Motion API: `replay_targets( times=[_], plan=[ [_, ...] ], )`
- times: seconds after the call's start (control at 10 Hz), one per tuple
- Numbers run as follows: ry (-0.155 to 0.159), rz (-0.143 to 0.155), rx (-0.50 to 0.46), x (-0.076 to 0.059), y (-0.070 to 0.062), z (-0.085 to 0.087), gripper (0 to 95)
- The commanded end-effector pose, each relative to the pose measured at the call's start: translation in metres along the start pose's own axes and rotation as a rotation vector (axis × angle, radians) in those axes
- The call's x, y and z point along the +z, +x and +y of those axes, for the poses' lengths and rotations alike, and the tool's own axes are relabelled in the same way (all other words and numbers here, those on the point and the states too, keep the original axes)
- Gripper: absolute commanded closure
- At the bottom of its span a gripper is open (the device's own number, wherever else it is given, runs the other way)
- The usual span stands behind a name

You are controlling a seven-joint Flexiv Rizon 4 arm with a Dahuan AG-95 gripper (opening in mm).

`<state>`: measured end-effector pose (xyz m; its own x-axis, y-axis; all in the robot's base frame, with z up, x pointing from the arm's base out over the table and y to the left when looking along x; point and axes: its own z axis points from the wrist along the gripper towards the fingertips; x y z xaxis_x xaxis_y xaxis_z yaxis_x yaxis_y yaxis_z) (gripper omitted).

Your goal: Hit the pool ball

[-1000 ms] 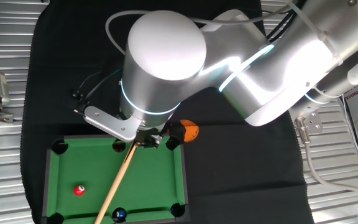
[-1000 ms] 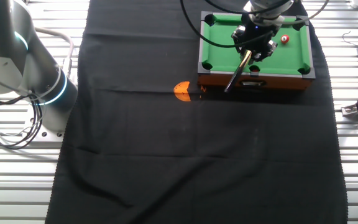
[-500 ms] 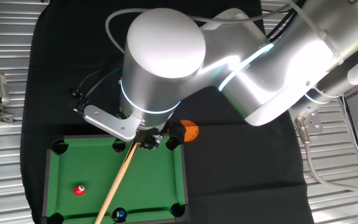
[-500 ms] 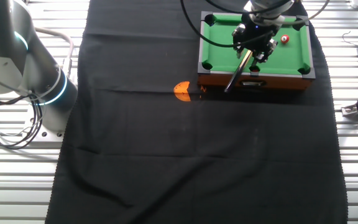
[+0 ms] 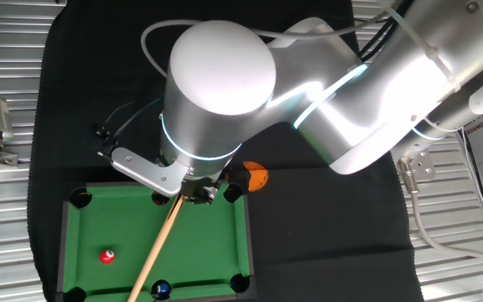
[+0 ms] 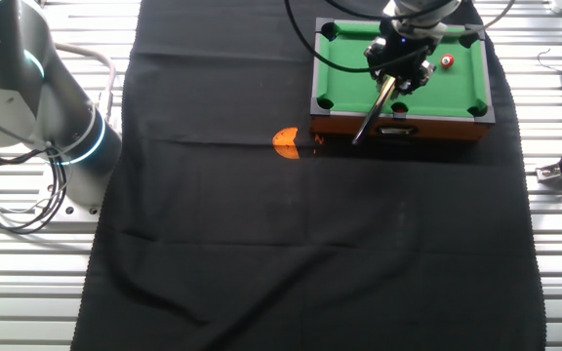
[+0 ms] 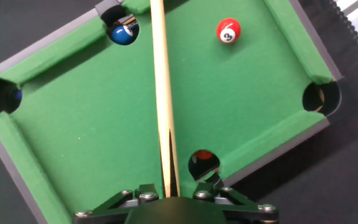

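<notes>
Over the last second we see almost no change: the big silver wrist and its bracket have stayed almost in place in the one fixed view, while the gripper (image 5: 196, 193) stays above the far side rail of the small green-felt pool table with a dark frame (image 5: 70, 252). In the other fixed view the gripper (image 6: 398, 70) has stayed almost in place too. The long pale wooden cue stick (image 7: 161, 87) stays clamped between the narrow fingers at the bottom of the hand view, running straight up the picture and out over the opposite rail. The tiny glossy red pool ball with a white spot (image 7: 228, 30) has not moved; it sits on the felt well to the right of the cue line, near the far rail, apart from any pocket. The glossy dark blue ball (image 7: 122, 34) rests at the mouth of the far side pocket, just left of the cue. The flat orange mark (image 5: 257, 177) lies off the table on the black cloth. We judge this a near standstill rather than a stroke: the cue is not yet aimed at the red ball, so the strike still needs the stick swung or shifted toward it.
</notes>
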<state>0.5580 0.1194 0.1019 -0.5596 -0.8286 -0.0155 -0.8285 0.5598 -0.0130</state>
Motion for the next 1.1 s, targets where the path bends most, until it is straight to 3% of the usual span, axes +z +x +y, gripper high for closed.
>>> replay_targets(
  times=[0.1, 0.5, 0.6, 1.1],
  plan=[
    [0.004, 0.0, 0.002, 0.0, -0.003, 0.001, 76.0],
    [0.005, -0.003, 0.009, 0.0, -0.013, -0.001, 76.0],
    [0.006, 0.002, 0.009, 0.0, -0.014, -0.001, 57.0],
    [0.007, 0.001, 0.017, 0.004, -0.018, -0.002, 57.0]
  ],
)
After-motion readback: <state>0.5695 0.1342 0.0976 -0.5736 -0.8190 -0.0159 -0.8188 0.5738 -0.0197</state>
